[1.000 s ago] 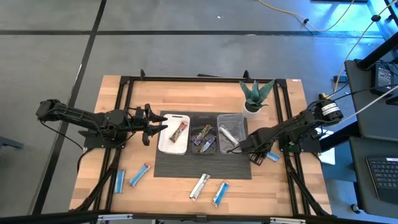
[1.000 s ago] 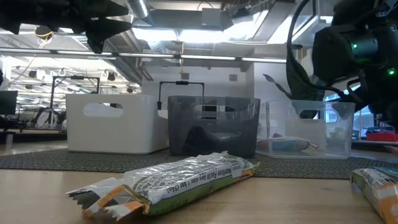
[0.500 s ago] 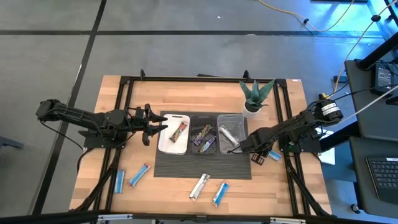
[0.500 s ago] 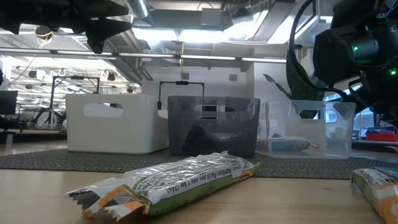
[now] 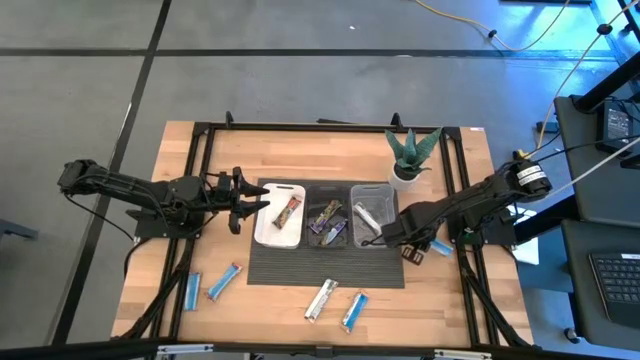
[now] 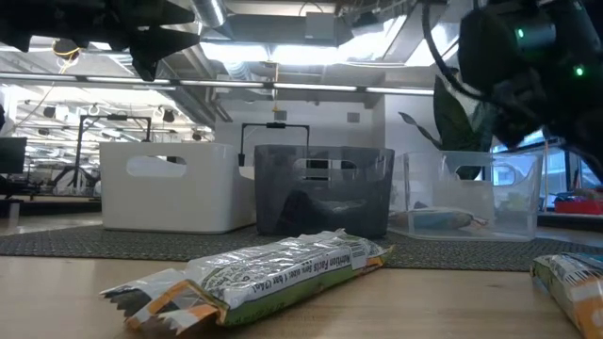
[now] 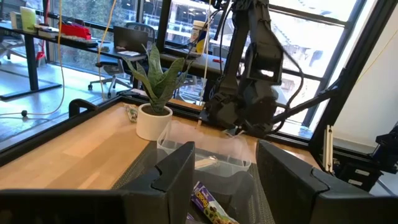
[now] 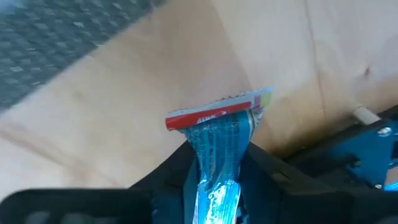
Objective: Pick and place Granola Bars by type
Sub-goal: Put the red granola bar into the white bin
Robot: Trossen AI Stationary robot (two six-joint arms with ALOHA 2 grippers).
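Lying nearest on the wooden table (image 5: 180, 150), 4 loose wrapped granola bars (image 5: 322, 299); farther back, white (image 5: 279, 226), black (image 5: 327, 223) and clear (image 5: 372, 222) trays hold others. Right gripper (image 5: 425, 238) clenched on a blue-wrapped granola bar (image 8: 217, 168) beside the clear tray. Left gripper (image 5: 262, 202) released, hovering at the white tray

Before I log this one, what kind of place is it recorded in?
Probably a robotics lab in an open office: desks with chairs behind glass, exposed ceiling pipes, and cables trailing over grey floor.
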